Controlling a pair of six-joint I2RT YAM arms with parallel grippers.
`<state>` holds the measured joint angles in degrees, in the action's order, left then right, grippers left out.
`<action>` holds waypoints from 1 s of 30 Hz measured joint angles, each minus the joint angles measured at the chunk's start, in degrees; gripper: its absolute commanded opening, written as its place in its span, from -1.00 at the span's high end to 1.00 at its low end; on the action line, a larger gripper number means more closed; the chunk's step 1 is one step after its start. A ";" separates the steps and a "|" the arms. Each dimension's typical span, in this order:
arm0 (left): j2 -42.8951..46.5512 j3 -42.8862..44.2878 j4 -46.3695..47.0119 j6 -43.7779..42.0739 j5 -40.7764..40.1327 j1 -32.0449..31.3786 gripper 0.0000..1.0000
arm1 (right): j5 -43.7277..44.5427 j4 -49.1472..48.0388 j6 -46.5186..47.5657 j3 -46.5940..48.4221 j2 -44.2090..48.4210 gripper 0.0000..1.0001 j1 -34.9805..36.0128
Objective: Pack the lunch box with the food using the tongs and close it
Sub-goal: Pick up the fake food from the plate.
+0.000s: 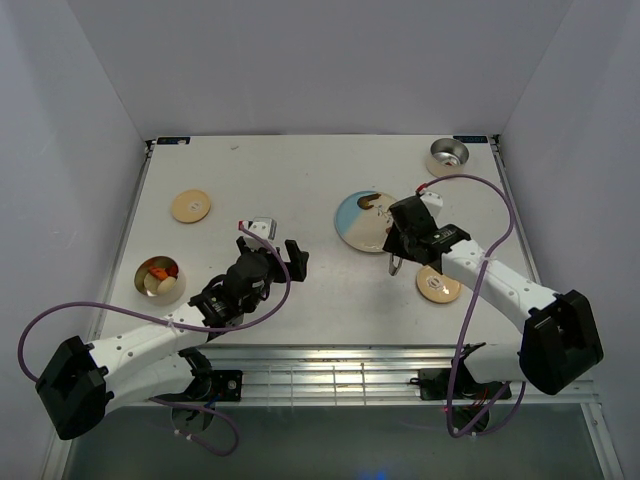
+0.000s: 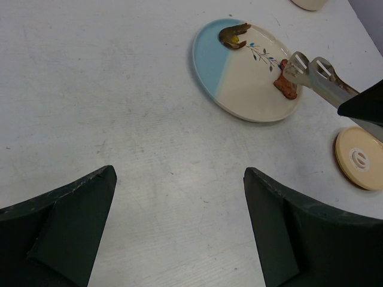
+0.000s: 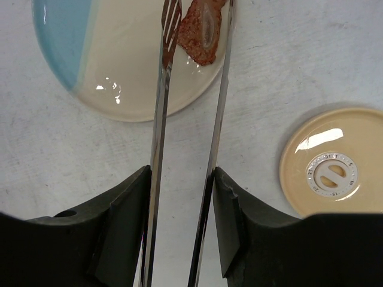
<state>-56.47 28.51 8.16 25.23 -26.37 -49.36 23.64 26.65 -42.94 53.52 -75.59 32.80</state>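
Two tongs (image 3: 160,119) arms straddle the reddish piece (image 3: 200,33) at the plate (image 3: 119,72) edge; right jaws grip them, left jaws gape.

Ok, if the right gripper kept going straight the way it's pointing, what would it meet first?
Probably the reddish-brown food piece on the plate. It lies straight ahead, between the tips of the tongs held by the right gripper. How high the tips sit above the plate is unclear.

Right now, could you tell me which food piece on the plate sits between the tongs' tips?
The reddish-brown piece at the plate's cream edge; the darker curved piece lies apart from the tongs, by the blue part.
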 measured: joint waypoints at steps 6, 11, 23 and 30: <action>0.00 0.00 0.00 -0.11 -0.02 0.00 -0.96 | 0.13 -0.02 -0.37 0.02 -1.57 0.00 0.87; 0.00 0.00 0.00 -0.20 -0.02 0.00 -0.96 | 0.31 -0.02 -0.70 0.04 -2.82 0.00 1.09; 0.00 0.00 0.00 -0.37 -0.04 0.00 -0.96 | 0.48 -1.18 -1.79 0.72 -5.38 -0.01 1.09; 0.00 0.00 0.00 -0.39 -0.04 0.00 -0.96 | 0.44 -1.60 -2.21 1.84 -5.81 -0.01 0.98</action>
<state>-56.47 28.51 8.16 24.84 -26.41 -49.36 24.08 25.06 -45.15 55.35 -81.41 33.78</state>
